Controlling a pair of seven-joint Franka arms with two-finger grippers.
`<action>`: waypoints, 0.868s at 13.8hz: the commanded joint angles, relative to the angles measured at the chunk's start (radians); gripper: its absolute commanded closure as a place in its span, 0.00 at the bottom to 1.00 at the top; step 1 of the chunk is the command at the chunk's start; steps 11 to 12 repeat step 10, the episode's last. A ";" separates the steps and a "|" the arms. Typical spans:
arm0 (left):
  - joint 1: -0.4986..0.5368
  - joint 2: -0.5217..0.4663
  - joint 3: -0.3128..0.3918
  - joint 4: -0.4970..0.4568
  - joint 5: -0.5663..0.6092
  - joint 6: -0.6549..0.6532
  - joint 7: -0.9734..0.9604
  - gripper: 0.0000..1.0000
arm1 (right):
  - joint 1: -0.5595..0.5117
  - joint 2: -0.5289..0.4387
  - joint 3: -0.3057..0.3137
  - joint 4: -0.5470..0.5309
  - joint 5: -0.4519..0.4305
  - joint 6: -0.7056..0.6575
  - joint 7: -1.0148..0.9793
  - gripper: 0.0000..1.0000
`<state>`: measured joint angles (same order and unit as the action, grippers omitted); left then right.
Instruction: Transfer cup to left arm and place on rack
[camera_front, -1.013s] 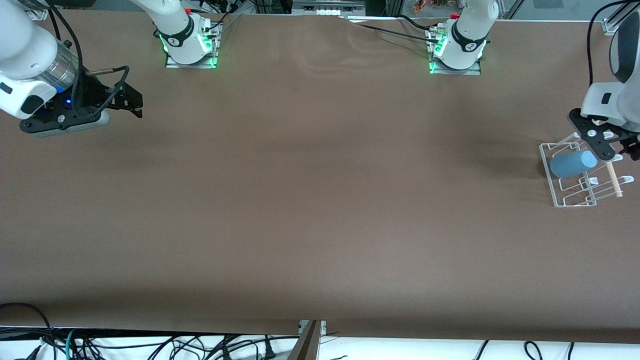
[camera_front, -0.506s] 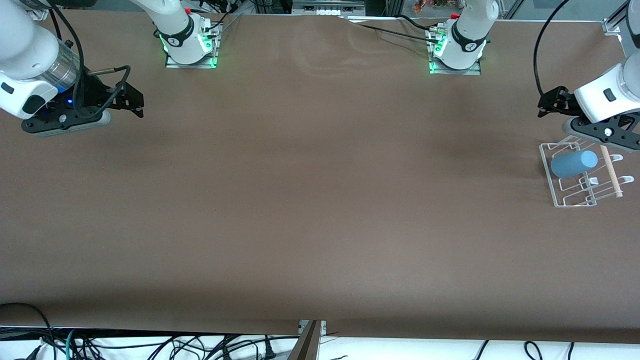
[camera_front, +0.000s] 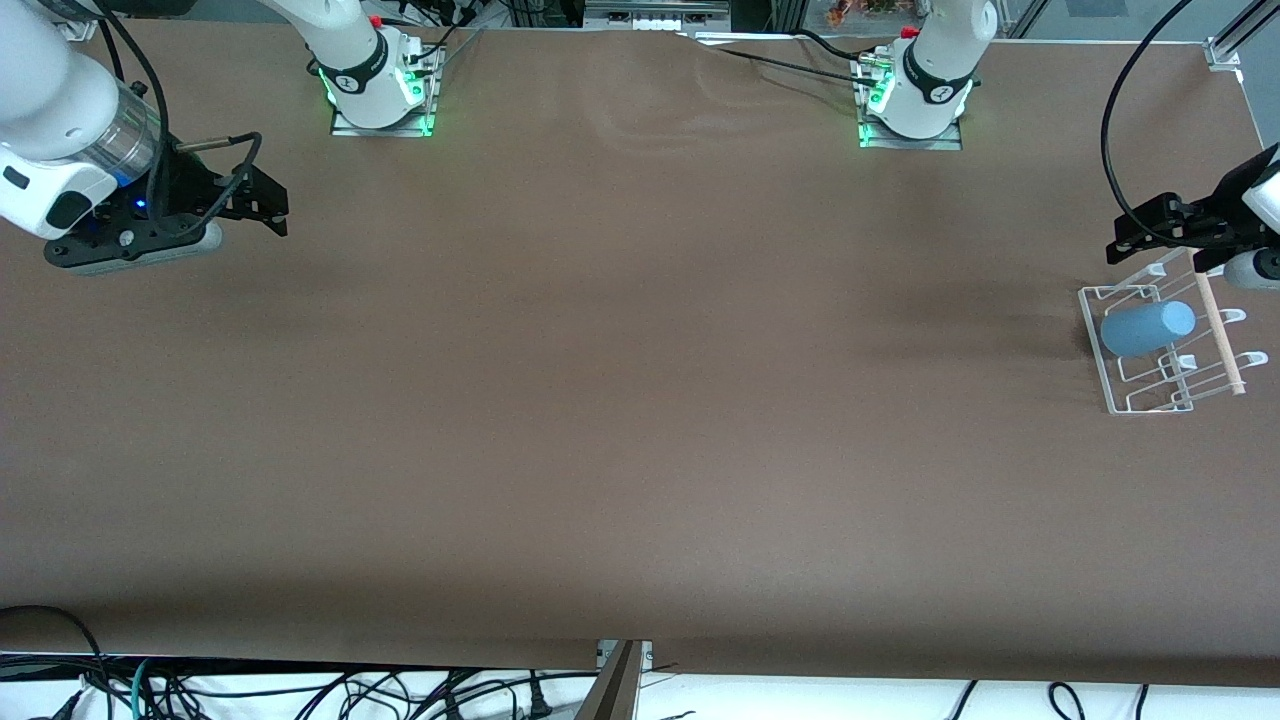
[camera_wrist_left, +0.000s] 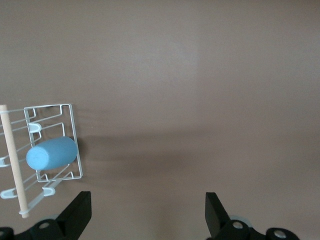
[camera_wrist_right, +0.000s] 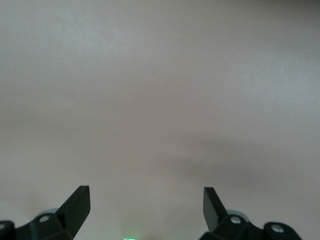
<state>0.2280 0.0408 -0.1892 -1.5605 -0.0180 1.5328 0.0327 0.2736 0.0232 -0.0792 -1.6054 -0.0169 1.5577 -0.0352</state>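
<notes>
The light, smooth plastic cup (camera_front: 1147, 328) stands upside down in the rack (camera_front: 1110, 390) just below the wide-open, empty left hand (camera_front: 1150, 232), while the right hand (camera_front: 270, 205) waits, wide open too.

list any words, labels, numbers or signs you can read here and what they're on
None can be read.
The cup and rack: plain, no print.
The arm bases: a small dark mark on each collar, too small to read.
The left hand and right hand: no lettering.
</notes>
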 joint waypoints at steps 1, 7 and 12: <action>-0.041 0.001 0.001 0.039 0.009 -0.048 -0.094 0.00 | -0.001 0.012 0.001 0.025 0.008 -0.007 -0.008 0.00; -0.061 -0.004 0.004 0.030 0.007 -0.048 -0.099 0.00 | -0.002 0.012 0.001 0.025 0.008 -0.007 -0.011 0.00; -0.061 0.004 0.002 0.034 0.007 -0.059 -0.100 0.00 | -0.004 0.012 -0.001 0.025 0.006 -0.007 -0.012 0.00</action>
